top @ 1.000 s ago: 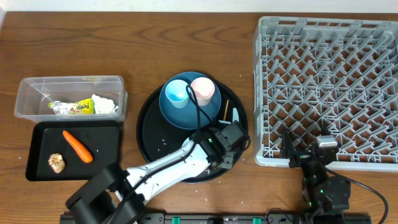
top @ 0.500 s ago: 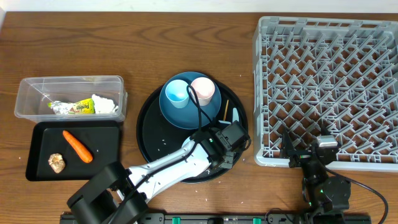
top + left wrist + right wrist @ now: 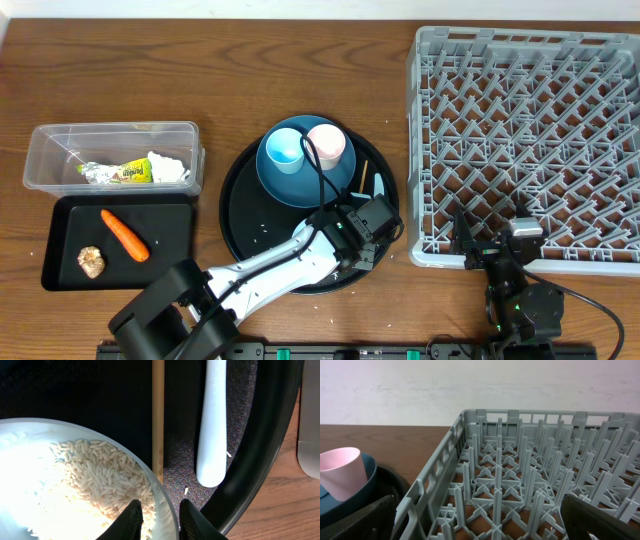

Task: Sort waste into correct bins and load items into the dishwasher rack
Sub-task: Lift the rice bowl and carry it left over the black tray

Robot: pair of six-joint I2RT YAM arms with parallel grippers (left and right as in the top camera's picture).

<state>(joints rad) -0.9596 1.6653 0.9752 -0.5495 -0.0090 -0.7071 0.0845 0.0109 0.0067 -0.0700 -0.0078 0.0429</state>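
Nothing has moved. Left claw [image 3: 160,505] is around the rim of the bowl [image 3: 30,445], which holds rice [image 3: 95,475] and sits on the round tray [image 3: 245,235] beside the chopstick [image 3: 158,415]. Right claw [image 3: 480,502] is open by the rack [image 3: 520,460].

The round tray [image 3: 243,235] lies between the tub [image 3: 40,165], left, and the rack [image 3: 530,140], right.

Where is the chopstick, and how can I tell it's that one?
Find the big round black tray in the middle. On its right side, just past the dark blue plate, lies the chopstick. It is the thin, straight wooden stick, while the white plastic utensil beside it is fatter and white.
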